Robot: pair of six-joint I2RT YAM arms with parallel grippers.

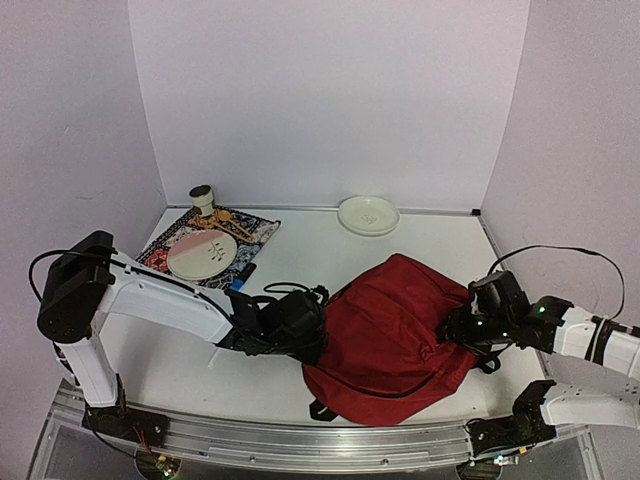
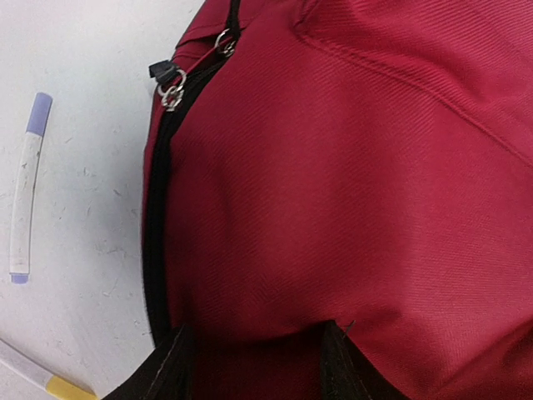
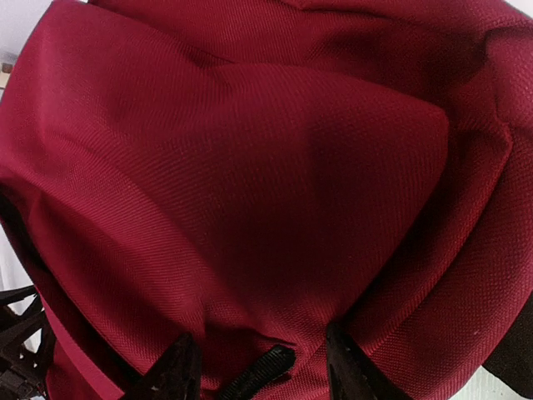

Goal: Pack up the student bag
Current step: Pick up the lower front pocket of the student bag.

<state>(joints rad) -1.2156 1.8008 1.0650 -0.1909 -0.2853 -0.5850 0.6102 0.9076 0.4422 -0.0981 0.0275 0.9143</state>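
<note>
Currently: student bag [image 1: 395, 320] lies slumped on the worktop [image 1: 310, 245], zipper [image 2: 156, 217] apparently shut. Left pincer [image 2: 258, 367] and right pincer [image 3: 260, 367] press its opposite sides, jaws spread, nothing clenched. Step, likely: opening. Next you need the zipper pulls [image 2: 172, 87]; a pen [image 2: 25, 183] lies beside the bag.

Dark-red bag [image 1: 400, 320] lying slumped, center-right of table.
Soft fabric, creased & bulging; black zipper [image 2: 156, 225] runs down its left side w/ metal pulls [image 2: 171, 87] at one end; black strap [image 1: 320, 409] sticks out at near edge.
</note>
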